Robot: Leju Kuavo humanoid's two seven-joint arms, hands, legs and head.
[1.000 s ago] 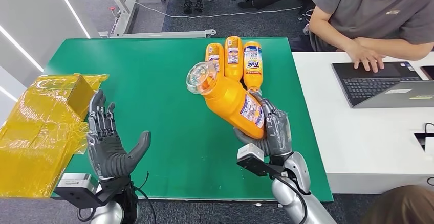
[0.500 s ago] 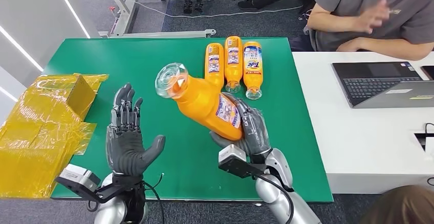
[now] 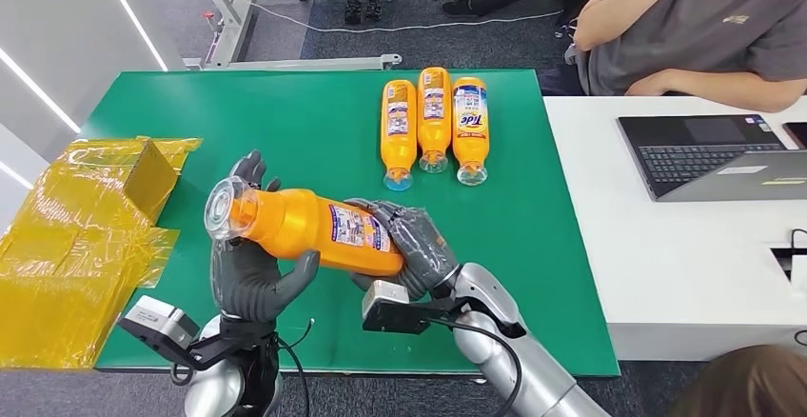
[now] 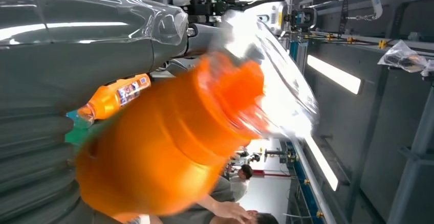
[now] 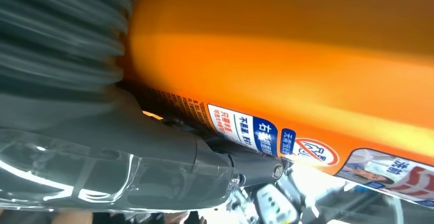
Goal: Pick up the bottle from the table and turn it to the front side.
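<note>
An orange detergent bottle (image 3: pixel 314 231) with a clear cap lies nearly level above the green table (image 3: pixel 285 122), cap pointing left, its printed label facing up. My right hand (image 3: pixel 414 246) grips its base end. My left hand (image 3: pixel 252 279) stands behind and under the neck end, fingers upright behind the cap and thumb against the bottle's underside. In the left wrist view the bottle (image 4: pixel 169 142) lies blurred against the grey palm (image 4: pixel 46 81). The right wrist view shows the bottle's side (image 5: pixel 286 55) with small print, held against my right hand (image 5: pixel 102 132).
Three more orange bottles (image 3: pixel 433 117) lie side by side at the table's far edge. Yellow plastic-wrapped packaging (image 3: pixel 76 236) covers the left end. A person (image 3: pixel 695 27) sits behind a laptop (image 3: pixel 704 155) on the white table (image 3: pixel 685 246) to the right.
My right hand has swung the bottle leftward and tipped it from slanted to almost level. My left hand has moved only slightly right; the neck end has come over to it. The person raised a hand from the laptop.
</note>
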